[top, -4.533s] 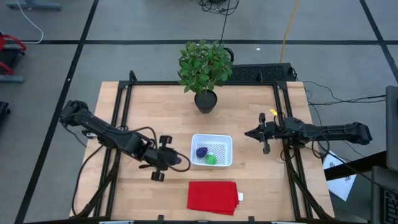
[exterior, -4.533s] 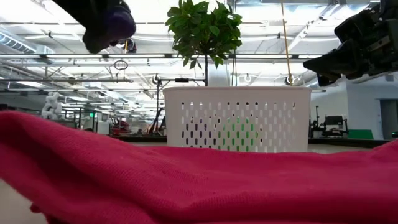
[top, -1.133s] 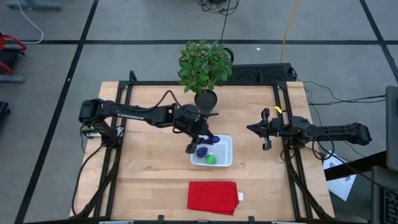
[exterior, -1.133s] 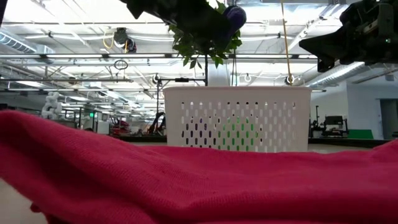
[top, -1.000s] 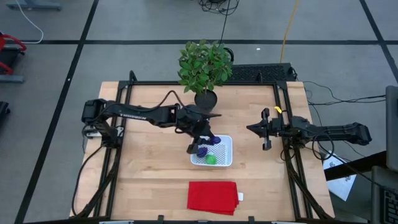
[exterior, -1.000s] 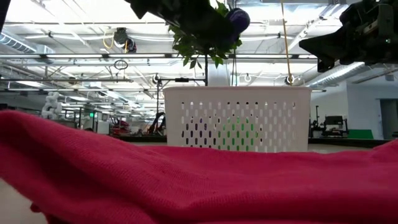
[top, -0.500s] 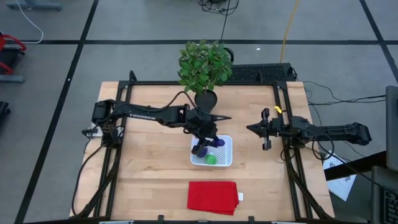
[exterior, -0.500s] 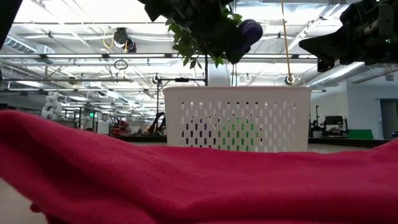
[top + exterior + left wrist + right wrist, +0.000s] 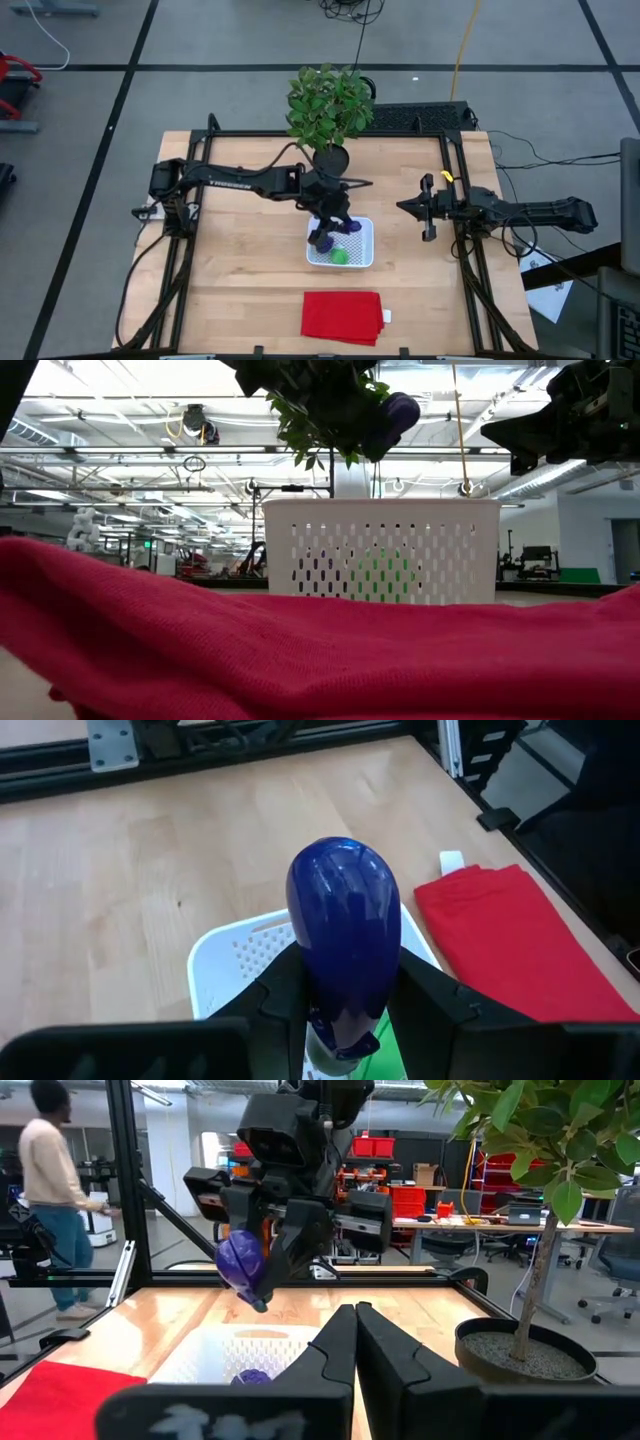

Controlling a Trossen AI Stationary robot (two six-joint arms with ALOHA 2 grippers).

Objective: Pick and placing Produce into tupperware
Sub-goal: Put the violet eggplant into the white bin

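Left pincer is clamped partway on the elongated purple piece, hanging it above the white tupperware for a straight drop. Round purple piece and green piece are already inside, so free floor is on the far side. Plant pot sits close behind; red cloth is well apart. Right pincer is shut, empty, parked beside the basket.
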